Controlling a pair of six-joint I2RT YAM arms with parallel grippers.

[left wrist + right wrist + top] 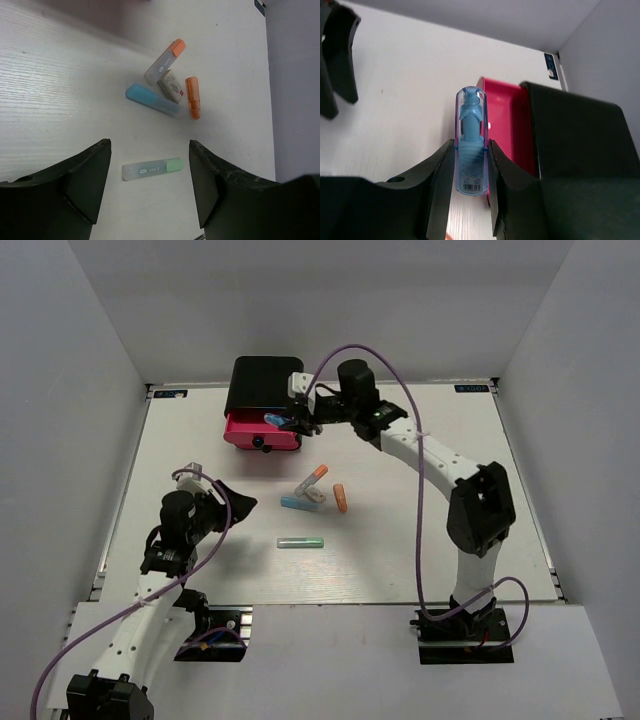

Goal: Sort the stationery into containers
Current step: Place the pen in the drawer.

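Premises: a robotics laboratory test cell. A white bench [400, 560] is enclosed on three sides by plain pale grey panels [60, 390]. Two robot arms are mounted at its near edge, the left arm [140, 625] and the right arm [425, 455]. Each trails a purple cable [417, 540]. Small blue labels [472, 389] mark the bench's far corners.

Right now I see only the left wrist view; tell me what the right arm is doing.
Observer: The right fingers are shut on a translucent blue item at the open pink drawer.
Operator: Say where that drawer sits.
Observer: It sticks out of the black cabinet at the table's far edge, beyond the pen cluster.
Operator: Check the right arm against the green pen.
Observer: The right arm runs to the right of the pens, none of it above the green pen.
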